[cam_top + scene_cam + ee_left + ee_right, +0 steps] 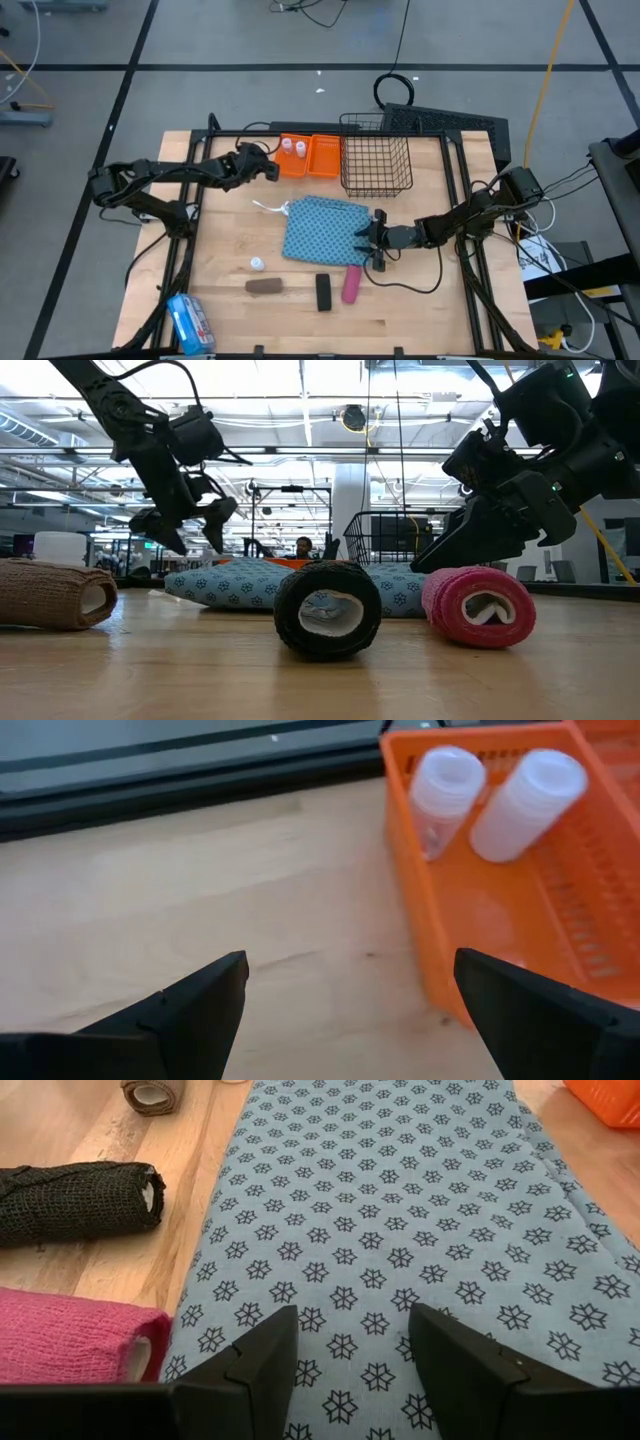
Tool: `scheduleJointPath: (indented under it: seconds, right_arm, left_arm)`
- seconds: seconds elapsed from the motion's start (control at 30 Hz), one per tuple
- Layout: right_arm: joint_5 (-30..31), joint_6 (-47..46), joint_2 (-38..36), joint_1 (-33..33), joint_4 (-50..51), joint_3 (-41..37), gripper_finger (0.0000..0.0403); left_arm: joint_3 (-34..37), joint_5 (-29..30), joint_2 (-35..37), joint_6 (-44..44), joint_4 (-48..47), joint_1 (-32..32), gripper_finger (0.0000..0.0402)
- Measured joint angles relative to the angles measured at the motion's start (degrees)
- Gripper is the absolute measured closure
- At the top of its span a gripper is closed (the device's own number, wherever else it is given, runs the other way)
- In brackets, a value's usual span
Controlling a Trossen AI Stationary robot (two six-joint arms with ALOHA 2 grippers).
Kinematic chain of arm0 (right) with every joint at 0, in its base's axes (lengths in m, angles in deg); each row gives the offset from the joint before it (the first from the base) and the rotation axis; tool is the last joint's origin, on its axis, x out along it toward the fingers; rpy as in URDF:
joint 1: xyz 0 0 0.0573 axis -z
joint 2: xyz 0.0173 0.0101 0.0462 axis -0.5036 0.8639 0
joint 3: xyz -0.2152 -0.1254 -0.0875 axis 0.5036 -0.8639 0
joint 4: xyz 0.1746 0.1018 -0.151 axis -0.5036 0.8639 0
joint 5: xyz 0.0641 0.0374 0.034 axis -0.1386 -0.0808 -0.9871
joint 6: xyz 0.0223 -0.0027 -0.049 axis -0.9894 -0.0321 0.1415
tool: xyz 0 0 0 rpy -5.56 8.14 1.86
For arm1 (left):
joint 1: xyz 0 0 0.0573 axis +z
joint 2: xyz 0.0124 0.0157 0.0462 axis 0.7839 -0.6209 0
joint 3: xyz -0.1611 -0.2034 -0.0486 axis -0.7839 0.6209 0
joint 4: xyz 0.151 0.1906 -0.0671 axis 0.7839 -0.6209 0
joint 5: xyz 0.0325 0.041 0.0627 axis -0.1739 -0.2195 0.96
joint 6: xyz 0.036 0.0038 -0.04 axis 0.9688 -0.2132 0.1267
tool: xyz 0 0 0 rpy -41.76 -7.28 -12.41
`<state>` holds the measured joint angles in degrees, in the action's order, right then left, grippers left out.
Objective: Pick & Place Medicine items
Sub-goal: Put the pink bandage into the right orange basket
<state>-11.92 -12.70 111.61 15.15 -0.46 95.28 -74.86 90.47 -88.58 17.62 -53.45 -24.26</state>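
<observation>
My left gripper (270, 168) (350, 965) is open and raised above the table (192, 540), just left of the orange tray (310, 156). Two white bottles (490, 795) stand in that tray. A third white bottle (257, 264) sits on the table. My right gripper (362, 240) (352, 1315) is open, low over the right edge of the blue patterned cloth (400, 1200). The pink roll (351, 283) (70, 1345), black roll (324, 291) (75, 1200) and brown roll (264, 286) lie on the wood near the front edge.
A black wire basket (377, 165) stands right of the orange tray. A blue and white packet (188, 322) lies at the near left corner. A black frame (200, 200) runs around the table. Bare wood (230, 225) shows left of the cloth.
</observation>
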Motion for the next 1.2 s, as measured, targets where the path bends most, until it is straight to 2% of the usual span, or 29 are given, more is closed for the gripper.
scheduleJointPath:
  seconds: [0.23,0.5,0.63,0.83,1.03,1.2]
  right_arm:
    - [0.00,0.16,0.00,0.00,0.00,0.00,0.0220]
    - [0.01,0.19,0.00,0.00,0.02,0.00,0.0222]
    - [0.01,0.19,0.00,0.00,0.01,0.00,0.0224]
    - [0.01,0.20,0.00,0.00,0.07,0.00,0.0223]
    - [0.01,0.20,0.00,0.00,0.42,0.00,0.0226]
    - [0.01,0.20,0.00,0.00,0.42,0.00,0.0226]
  left_arm:
    - [0.00,1.31,-0.79,-0.46,-0.28,0.00,0.0039]
    - [0.02,1.09,-6.21,-3.49,-0.14,0.00,0.0039]
    - [0.02,-1.14,-7.73,-3.84,2.25,0.00,0.0039]
    - [0.00,-4.45,-7.93,-1.39,5.65,-0.28,0.0039]
    - [0.00,-4.59,-7.78,-0.87,4.85,-0.28,0.0039]
    - [0.00,-4.85,-4.19,1.04,4.71,-0.28,0.0039]
